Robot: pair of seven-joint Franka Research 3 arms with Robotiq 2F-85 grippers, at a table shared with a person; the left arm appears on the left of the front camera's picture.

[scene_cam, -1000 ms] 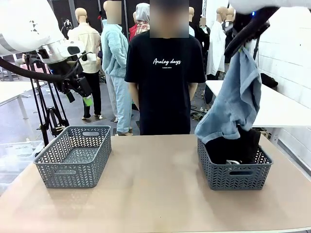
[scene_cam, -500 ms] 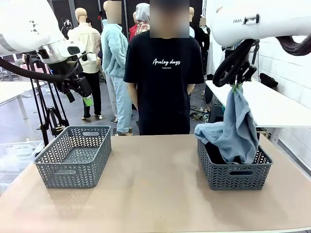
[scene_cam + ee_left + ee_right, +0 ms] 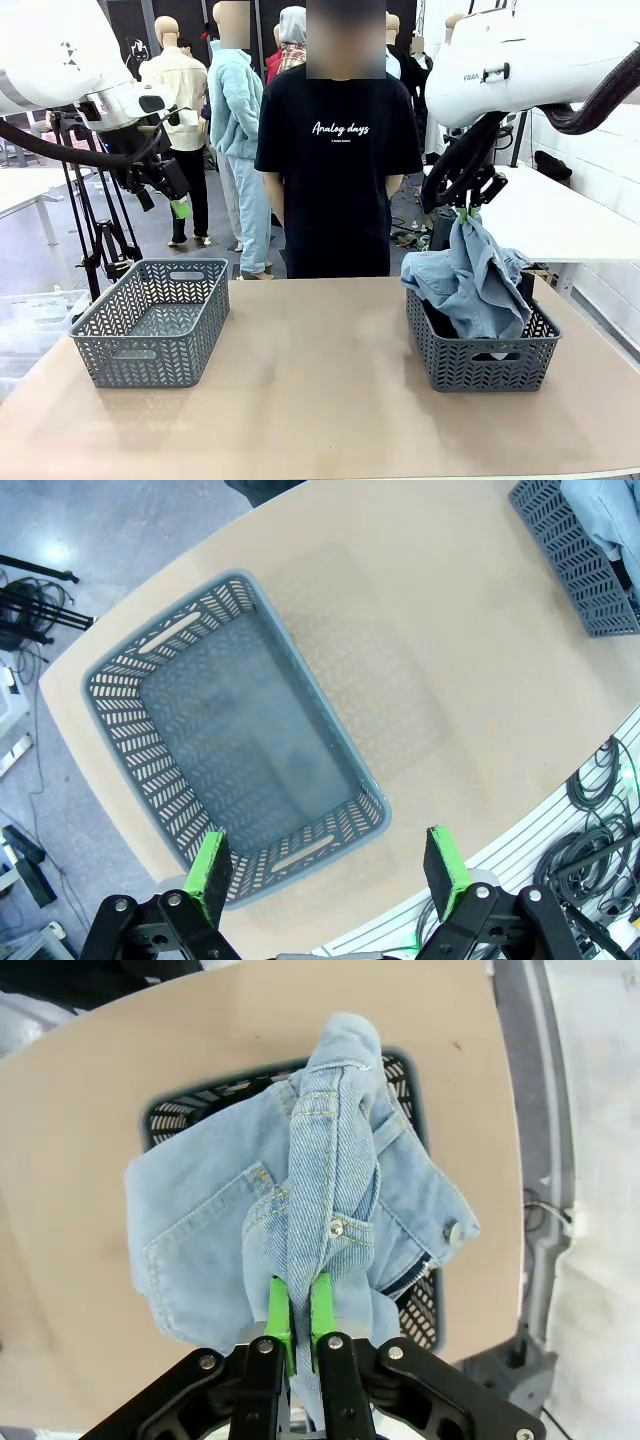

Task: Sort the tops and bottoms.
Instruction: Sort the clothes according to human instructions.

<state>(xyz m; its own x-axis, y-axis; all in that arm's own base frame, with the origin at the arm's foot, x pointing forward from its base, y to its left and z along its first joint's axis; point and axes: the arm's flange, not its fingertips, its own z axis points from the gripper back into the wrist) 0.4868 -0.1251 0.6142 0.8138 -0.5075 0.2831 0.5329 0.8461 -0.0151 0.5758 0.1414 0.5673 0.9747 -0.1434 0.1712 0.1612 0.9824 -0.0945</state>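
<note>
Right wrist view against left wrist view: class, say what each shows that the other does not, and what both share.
Right wrist alone: the right gripper shut on a fold of the pale denim shorts, with their pockets, seams and metal button plain, draped over the right basket. Left wrist alone: the left gripper, open, above the left basket, which holds nothing, plus floor cables. Both share: the tan table, and the right basket, which the left wrist catches at its upper right corner with pale denim spilling over its rim.
</note>
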